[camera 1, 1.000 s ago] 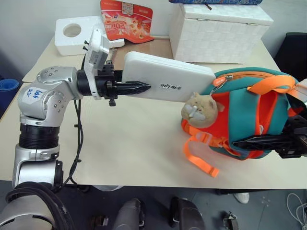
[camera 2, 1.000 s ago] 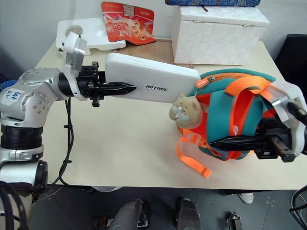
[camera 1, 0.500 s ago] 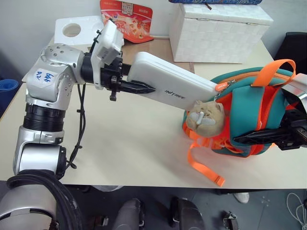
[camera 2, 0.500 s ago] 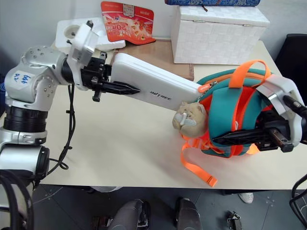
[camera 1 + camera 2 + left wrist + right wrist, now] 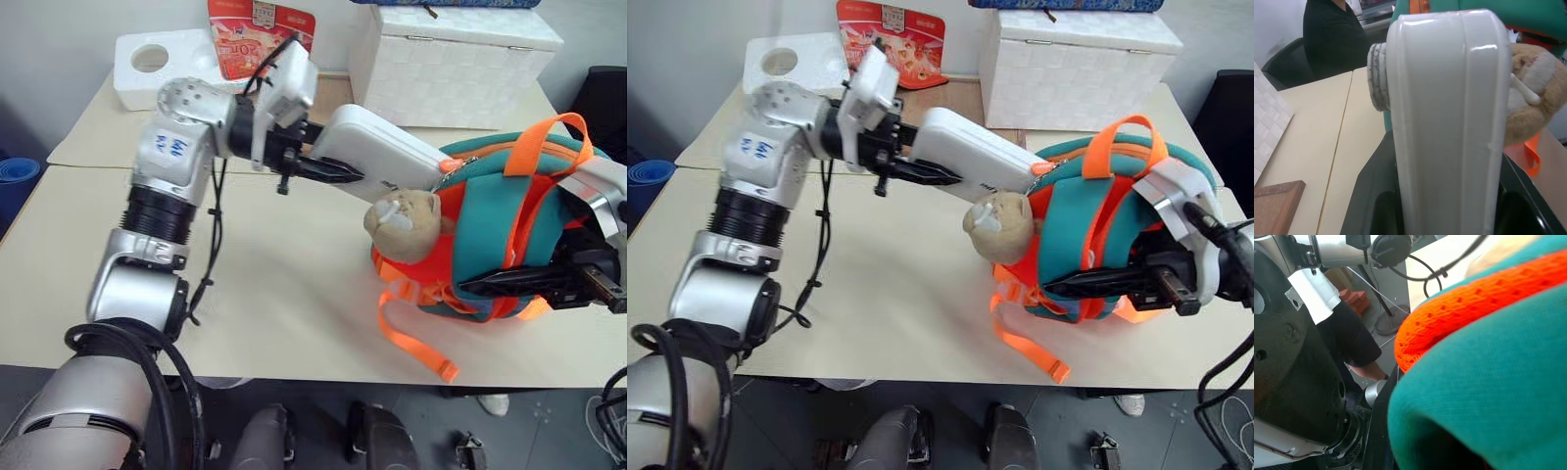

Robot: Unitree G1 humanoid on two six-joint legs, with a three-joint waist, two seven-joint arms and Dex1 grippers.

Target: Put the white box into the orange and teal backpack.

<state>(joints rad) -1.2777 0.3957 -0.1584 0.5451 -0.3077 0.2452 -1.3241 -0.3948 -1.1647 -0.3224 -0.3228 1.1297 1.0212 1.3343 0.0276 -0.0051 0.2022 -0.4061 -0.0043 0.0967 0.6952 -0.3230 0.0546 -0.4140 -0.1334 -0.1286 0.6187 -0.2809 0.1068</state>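
Beige table (image 5: 294,304), left gripper (image 5: 328,171) pinching white box (image 5: 392,157) apparently entering backpack (image 5: 509,215), right gripper (image 5: 509,284) clamping backpack.

So the surface is a pale beige tabletop (image 5: 294,294), made of sections with seams. At 12 o'clock sits a big white woven lidded box (image 5: 446,64). Around 10 there's a white styrofoam block with a round hole (image 5: 157,69), and a red snack bag (image 5: 260,34) beside it. The small orange and teal backpack (image 5: 490,235) rests at 3.
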